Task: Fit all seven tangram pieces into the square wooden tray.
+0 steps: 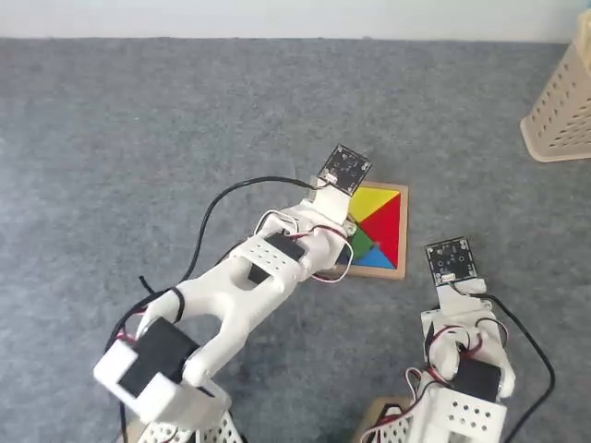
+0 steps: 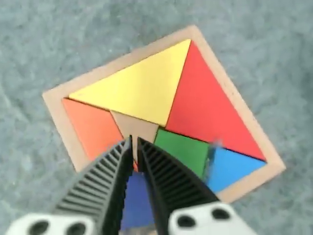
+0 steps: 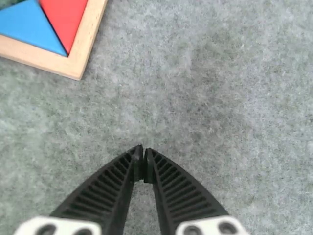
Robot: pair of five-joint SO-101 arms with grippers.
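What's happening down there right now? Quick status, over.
Left gripper shut, over the tray. Right gripper shut above bare carpet beside it. Tray nearly full, one triangular gap showing wood. Nothing blocking.

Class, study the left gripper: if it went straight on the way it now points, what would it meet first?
Probably the bare triangular gap in the tray, beside the green piece. The left gripper hangs just short of it, though depth is unclear.

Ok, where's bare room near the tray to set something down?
Free: the wide carpet beyond the tray, and the strip between tray and basket. Crowded: over the tray, under the left gripper, and by its near corner, where the right gripper sits.
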